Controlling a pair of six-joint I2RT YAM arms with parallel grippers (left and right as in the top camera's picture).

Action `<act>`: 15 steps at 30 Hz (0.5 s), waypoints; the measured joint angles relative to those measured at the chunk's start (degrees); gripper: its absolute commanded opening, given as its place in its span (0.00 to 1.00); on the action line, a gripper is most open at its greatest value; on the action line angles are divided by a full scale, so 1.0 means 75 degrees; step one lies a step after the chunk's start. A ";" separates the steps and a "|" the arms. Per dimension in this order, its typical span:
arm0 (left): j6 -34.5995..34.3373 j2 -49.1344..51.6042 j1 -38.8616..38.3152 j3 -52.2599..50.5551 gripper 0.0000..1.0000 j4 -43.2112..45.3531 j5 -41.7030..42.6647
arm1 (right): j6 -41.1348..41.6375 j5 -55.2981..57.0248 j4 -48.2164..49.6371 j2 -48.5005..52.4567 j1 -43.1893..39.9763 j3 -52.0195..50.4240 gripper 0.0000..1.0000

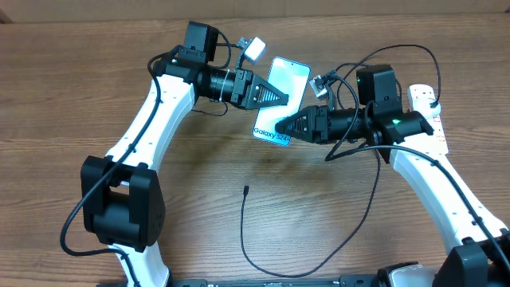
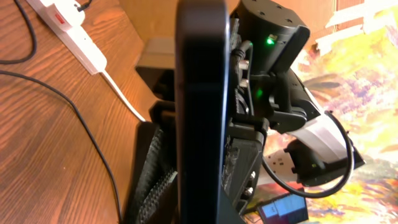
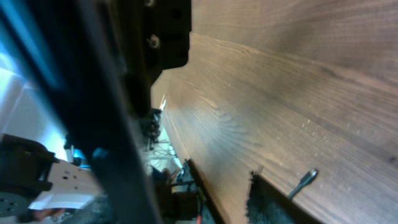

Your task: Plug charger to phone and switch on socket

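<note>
- Overhead: the left end effector (image 1: pixel 283 96) is pressed shut on the left edge of the phone (image 1: pixel 292 80). The phone is tilted between the two arms with its lit screen facing up, and I judge it is steadied this way so its bottom port faces the front of the table
- The right end effector (image 1: pixel 280 126) touches the phone's lower edge beside the screen text, and I cannot tell whether it is spread or gripping
- The charger (image 1: pixel 242 231) lies loose on the worktop (image 1: pixel 64 96). Its connector tip (image 1: pixel 246 189) is well apart from the phone and held by nothing, so plugging in is not yet done
- The power strip (image 1: pixel 426 100) lies at the far right, partly hidden by the right arm
- Left wrist: the phone shows edge-on as a dark upright slab filling the middle, which fits a clamp across its flat faces
- At top left the power strip has a red switch (image 2: pixel 59 18) and a white lead (image 2: pixel 124 96) trailing away; something dark seems plugged in at the frame's top edge
- Right wrist: the view is blurred, and the dark band with a pale blue glow at left is probably the phone. The connector tip lies alone on bare wood at lower right, and this end effector's state does not show
- No box, tray or bin appears; only the strip's outlets could hold anything
</note>
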 measured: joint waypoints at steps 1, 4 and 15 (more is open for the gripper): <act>-0.0015 0.0000 0.0000 0.0000 0.04 0.0000 0.0009 | 0.0003 -0.0017 -0.0009 0.0000 -0.0032 0.0000 0.66; -0.0119 0.0000 0.0000 0.0000 0.04 -0.0099 -0.0082 | 0.0003 -0.0061 -0.0052 0.0000 -0.0303 0.0000 0.68; -0.0807 0.0000 0.0052 0.0041 0.04 -0.3899 -0.2696 | 0.0006 0.1323 -0.2363 0.0026 -0.2372 0.0003 1.00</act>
